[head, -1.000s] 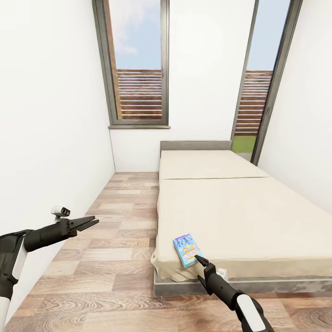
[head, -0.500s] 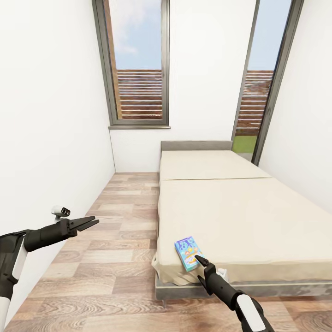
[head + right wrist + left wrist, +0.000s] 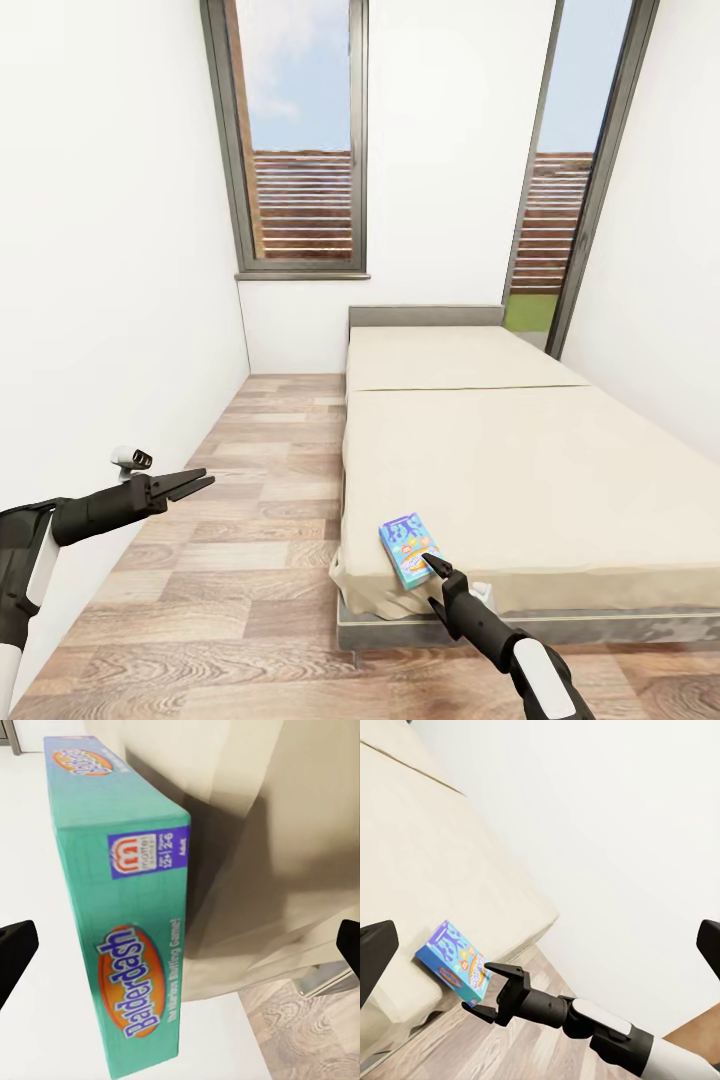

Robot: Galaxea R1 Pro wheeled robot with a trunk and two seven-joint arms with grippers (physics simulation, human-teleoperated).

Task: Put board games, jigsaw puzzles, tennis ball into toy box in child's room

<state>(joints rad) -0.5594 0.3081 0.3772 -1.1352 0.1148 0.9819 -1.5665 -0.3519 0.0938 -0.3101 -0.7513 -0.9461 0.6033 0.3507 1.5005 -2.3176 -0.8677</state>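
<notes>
Teal-sided Balderdash board game [image 3: 408,548] lies flat on the near corner of the bed [image 3: 520,470], at the edge where the beige sheet drapes down. Compared with a second ago the box sits slightly lower and closer in the head view, so the base seems to have crept forward, then stopped; the last half second looks unchanged. Right gripper [image 3: 433,562] is at the box's near end, jaws spread wide with the box end between them in the right wrist view [image 3: 120,937], not closed on it. Judgement: grasp is not lined up yet, getting closer with jaws open comes next. Left gripper [image 3: 200,483] hangs over the floor, well apart from the bed, jaws parted and empty. Wood-plank floor [image 3: 250,560], white walls, two tall windows [image 3: 300,140] behind the grey headboard.
</notes>
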